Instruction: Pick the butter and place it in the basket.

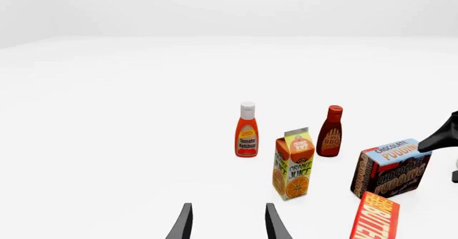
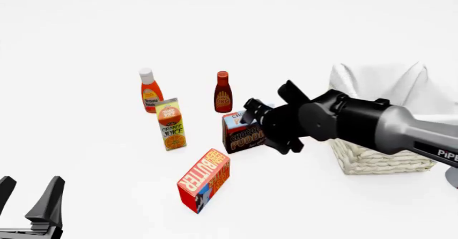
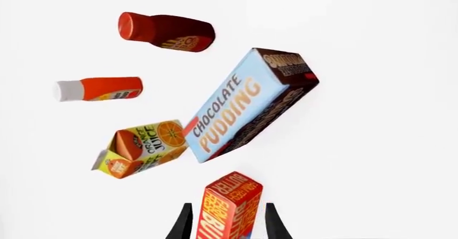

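Observation:
The butter (image 2: 204, 180), a long red box with pale lettering on an orange face, lies on the white table in front of the other groceries. In the right wrist view the butter (image 3: 230, 201) appears between my right gripper's (image 3: 227, 220) open fingers, still at a distance. From the front, the right gripper (image 2: 261, 126) hovers over the chocolate pudding box (image 2: 243, 134), behind and above the butter, holding nothing. The cream wicker basket (image 2: 379, 156) with white lining stands at the right, partly hidden by the right arm. My left gripper (image 2: 29, 192) is open and empty at the near left, and the butter (image 1: 376, 217) sits off to its side.
An orange juice carton (image 2: 171, 124), a ketchup bottle (image 2: 149, 91) and a BBQ sauce bottle (image 2: 222, 92) stand behind the butter. The pudding box is right behind the butter's far end. The right arm's tip (image 1: 440, 134) crosses the left wrist view.

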Action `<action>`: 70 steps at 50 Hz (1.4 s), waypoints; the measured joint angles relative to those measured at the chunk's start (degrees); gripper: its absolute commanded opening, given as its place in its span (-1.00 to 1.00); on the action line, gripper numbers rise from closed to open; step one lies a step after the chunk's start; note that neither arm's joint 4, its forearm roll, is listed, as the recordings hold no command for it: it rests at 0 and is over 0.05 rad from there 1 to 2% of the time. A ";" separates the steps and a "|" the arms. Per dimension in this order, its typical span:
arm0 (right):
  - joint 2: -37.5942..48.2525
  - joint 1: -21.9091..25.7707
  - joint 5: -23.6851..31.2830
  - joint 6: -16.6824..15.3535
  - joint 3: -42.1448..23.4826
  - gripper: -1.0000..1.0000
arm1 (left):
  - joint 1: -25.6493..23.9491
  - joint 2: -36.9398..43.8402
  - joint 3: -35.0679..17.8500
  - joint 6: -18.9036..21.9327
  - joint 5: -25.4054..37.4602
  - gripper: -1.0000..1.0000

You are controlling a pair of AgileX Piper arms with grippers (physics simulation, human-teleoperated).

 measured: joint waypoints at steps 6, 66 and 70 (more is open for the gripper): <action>0.50 0.55 0.29 -0.02 -0.56 1.00 | 0.00 0.00 0.00 0.00 0.00 1.00; 2.12 1.86 7.53 -3.72 -6.55 1.00 | 0.00 0.00 0.00 0.00 0.00 1.00; 2.43 1.98 7.55 -3.30 -6.79 1.00 | 0.00 0.00 0.00 0.00 0.00 1.00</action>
